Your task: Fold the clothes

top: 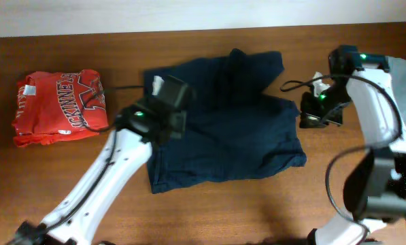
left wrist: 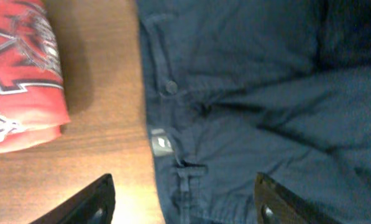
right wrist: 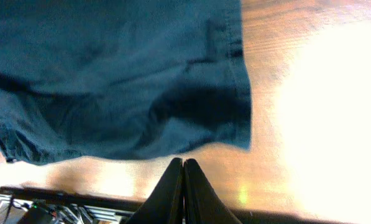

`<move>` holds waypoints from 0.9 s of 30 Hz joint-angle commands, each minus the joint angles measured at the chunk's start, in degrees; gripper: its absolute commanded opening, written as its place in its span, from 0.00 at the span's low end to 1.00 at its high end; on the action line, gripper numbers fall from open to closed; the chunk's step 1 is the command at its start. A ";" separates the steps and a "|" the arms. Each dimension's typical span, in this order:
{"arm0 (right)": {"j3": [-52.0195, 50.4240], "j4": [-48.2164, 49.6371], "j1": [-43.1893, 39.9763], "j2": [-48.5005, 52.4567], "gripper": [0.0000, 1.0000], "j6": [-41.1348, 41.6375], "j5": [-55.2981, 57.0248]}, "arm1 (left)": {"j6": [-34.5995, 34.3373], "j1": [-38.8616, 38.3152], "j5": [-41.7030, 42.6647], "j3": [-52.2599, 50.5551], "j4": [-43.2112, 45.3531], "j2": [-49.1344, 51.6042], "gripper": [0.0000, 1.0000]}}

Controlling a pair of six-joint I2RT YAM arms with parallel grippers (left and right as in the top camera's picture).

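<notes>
Hovering left claw [left wrist: 184, 198] over clothes [left wrist: 266, 93]

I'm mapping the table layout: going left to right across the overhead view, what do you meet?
Red shirt → navy garment → right pincer

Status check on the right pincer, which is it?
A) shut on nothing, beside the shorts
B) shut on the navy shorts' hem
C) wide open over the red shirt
A: the right pincer is shut with nothing between its fingers, and the navy shorts lie clear of the tips.
</notes>
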 commanded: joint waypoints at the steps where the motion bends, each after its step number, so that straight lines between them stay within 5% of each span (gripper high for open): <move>1: 0.55 -3.17 0.31 -9.88 0.05 2.25 6.91 | -0.17 2.67 1.70 0.17 1.68 -3.87 0.81; 5: -1.88 -4.33 0.33 -16.96 0.13 3.69 8.46 | -0.20 4.33 1.84 0.17 2.89 -4.74 0.94; 8: -9.31 -1.07 0.37 -21.62 0.32 4.15 7.96 | -0.20 5.51 4.81 0.17 4.55 -4.74 0.99; 15: -29.42 11.74 3.96 -22.51 0.38 4.15 2.58 | -0.17 8.63 13.07 0.17 8.07 -4.74 0.99; 21: -35.65 24.09 7.98 -22.47 0.50 4.22 1.92 | -0.15 9.03 13.05 0.15 8.22 -4.74 0.99; 25: -38.05 29.90 10.03 -21.51 0.49 6.23 1.97 | -0.15 9.03 13.05 0.15 8.24 -4.74 0.99; 27: -39.28 30.60 10.97 -19.78 0.32 8.68 2.51 | -0.13 9.03 13.05 0.15 8.20 -4.74 0.99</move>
